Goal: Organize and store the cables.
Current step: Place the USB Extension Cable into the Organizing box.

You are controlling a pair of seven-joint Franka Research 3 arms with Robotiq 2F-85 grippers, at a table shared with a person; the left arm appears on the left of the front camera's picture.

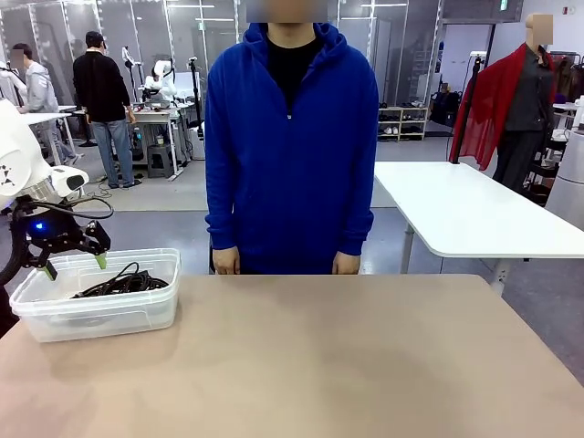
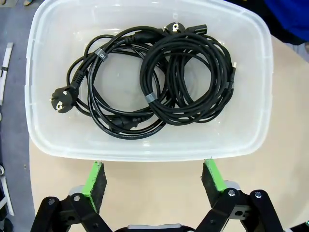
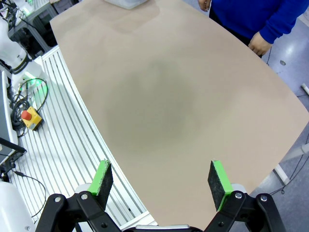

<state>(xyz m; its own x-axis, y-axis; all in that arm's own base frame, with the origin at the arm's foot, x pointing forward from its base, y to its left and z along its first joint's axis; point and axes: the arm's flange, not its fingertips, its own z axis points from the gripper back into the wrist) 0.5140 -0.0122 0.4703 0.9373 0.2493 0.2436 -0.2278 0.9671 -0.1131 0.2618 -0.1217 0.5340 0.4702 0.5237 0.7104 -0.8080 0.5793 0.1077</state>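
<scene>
The limp, light black coiled cables (image 2: 159, 87) lie inside the clear plastic tub (image 2: 145, 152) at the bench's nine o'clock, best pinched across a bundled loop, below the left pincer (image 2: 154, 179), spread and empty, the right pincer (image 3: 161, 181) likewise spread.

Clear plastic bin (image 1: 91, 315) on tan table (image 1: 319, 365); white table (image 1: 465, 214) behind; yellow emergency-stop box (image 3: 30, 118)

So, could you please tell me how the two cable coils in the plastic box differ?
The left coil is wound loose and wide, with a round power plug sticking out; the right coil is wound tighter, bound by a grey tie. Both are black, overlap, and lie inside the clear box.
</scene>
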